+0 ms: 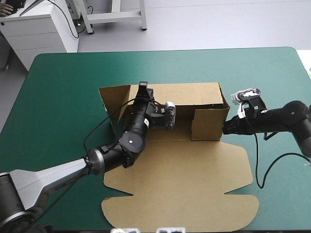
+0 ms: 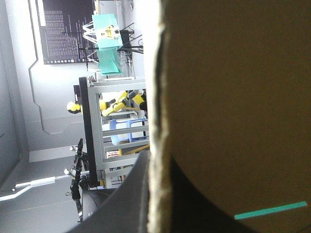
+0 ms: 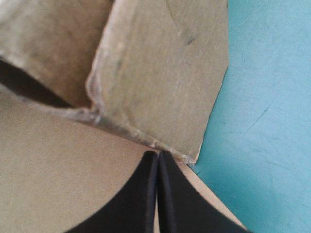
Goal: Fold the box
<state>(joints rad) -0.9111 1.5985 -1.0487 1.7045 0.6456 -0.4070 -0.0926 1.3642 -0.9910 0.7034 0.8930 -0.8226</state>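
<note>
The brown box (image 1: 180,189) sits mid-table, its far wall and right flap raised and its lid flat on the near side. My left gripper (image 1: 143,88) pinches the far wall's edge. My right gripper (image 3: 158,154), pressed together to a point, touches the right flap's corner. The board seems light and stiff, best pinched at its edges.

I work at a table (image 1: 63,97) under a teal-green cover (image 3: 272,73) that lies smooth and flat, with rounded far corners. The cover shows broadest along the far edge and down the left side. Seen close from my right wrist, it carries a few fine, pale scratches.
</note>
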